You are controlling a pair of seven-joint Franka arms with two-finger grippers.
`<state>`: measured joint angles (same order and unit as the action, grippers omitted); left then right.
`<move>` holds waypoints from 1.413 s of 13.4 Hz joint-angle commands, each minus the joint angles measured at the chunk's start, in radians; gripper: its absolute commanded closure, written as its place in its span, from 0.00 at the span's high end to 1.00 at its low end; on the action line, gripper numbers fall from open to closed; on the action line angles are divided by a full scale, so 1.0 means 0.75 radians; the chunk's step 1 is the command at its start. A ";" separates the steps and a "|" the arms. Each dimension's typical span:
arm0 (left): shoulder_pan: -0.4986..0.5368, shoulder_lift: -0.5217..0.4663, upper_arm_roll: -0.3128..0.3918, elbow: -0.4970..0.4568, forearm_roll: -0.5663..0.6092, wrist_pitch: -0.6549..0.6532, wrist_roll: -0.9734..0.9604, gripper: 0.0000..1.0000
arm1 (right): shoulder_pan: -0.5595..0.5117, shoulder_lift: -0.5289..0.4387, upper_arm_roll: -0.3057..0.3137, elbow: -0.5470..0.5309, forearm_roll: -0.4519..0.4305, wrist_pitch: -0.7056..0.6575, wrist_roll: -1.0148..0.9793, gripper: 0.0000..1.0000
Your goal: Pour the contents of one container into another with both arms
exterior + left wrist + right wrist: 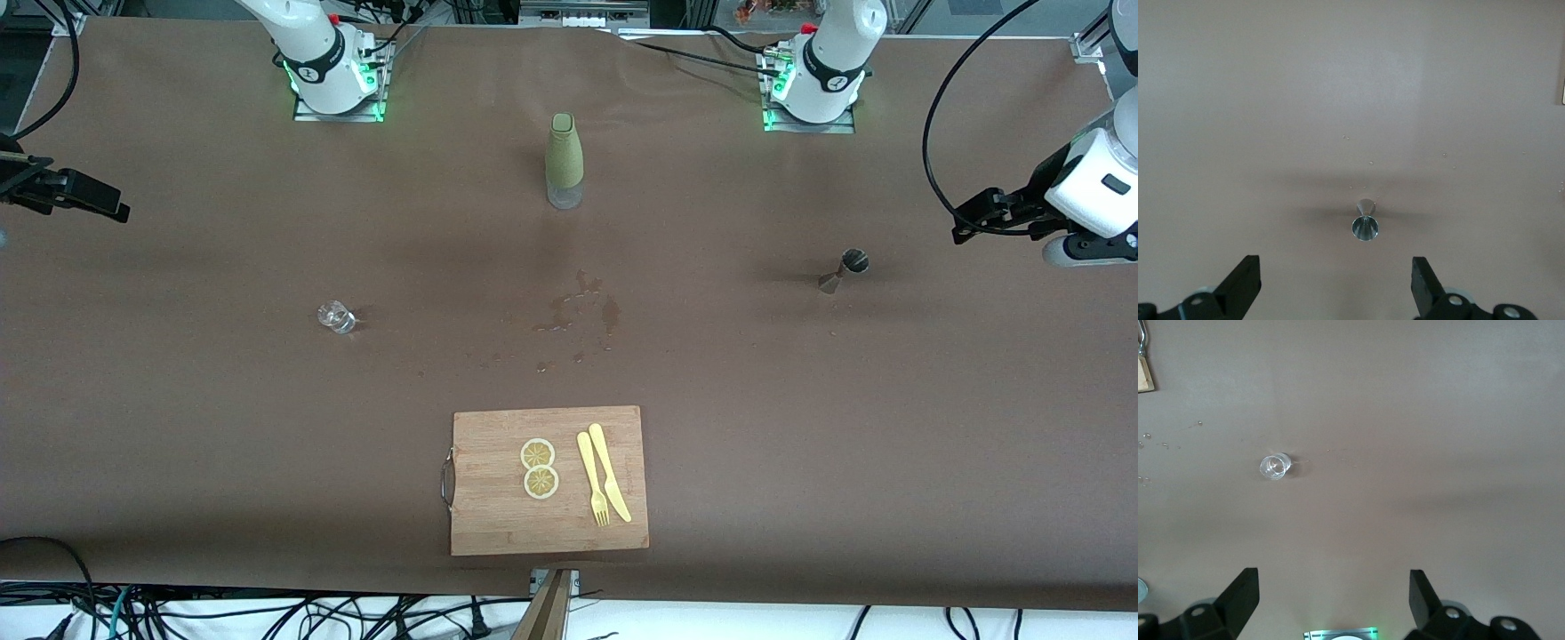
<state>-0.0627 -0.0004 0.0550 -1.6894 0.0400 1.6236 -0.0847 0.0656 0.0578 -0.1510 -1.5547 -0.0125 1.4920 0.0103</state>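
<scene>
The tiny clear glass cup (pixel 337 316) stands upright on the brown table toward the right arm's end, and it also shows in the right wrist view (pixel 1274 466). The steel hourglass jigger (pixel 844 271) stands upright toward the left arm's end, its round rim showing in the left wrist view (pixel 1365 223). My left gripper (pixel 978 216) (pixel 1336 283) hangs open over the table's edge at its own end, apart from the jigger. My right gripper (pixel 84 197) (pixel 1333 600) hangs open over its end of the table, apart from the cup. Nothing is between either pair of fingers.
A tall olive-green sleeved bottle (pixel 564 160) stands between the arm bases. Wet spots (pixel 578 311) mark the table's middle. Nearer the camera lies a wooden cutting board (pixel 480 524) with two lemon slices (pixel 539 468), a yellow fork (pixel 592 478) and a knife (pixel 609 471).
</scene>
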 commanded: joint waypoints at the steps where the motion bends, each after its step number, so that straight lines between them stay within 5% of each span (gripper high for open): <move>1: 0.006 0.019 0.000 0.042 -0.037 -0.036 0.004 1.00 | -0.008 -0.006 0.001 0.020 0.019 -0.026 0.019 1.00; 17: 0.022 0.003 0.000 0.027 -0.051 -0.085 -0.002 1.00 | -0.010 0.005 -0.007 0.024 0.019 -0.016 -0.003 1.00; 19: 0.043 -0.073 0.000 -0.056 -0.051 -0.079 0.000 1.00 | -0.014 0.007 -0.009 0.020 0.023 -0.024 -0.005 1.00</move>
<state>-0.0495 -0.0042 0.0557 -1.6911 0.0221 1.5782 -0.0850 0.0655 0.0582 -0.1580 -1.5548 -0.0125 1.4920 0.0105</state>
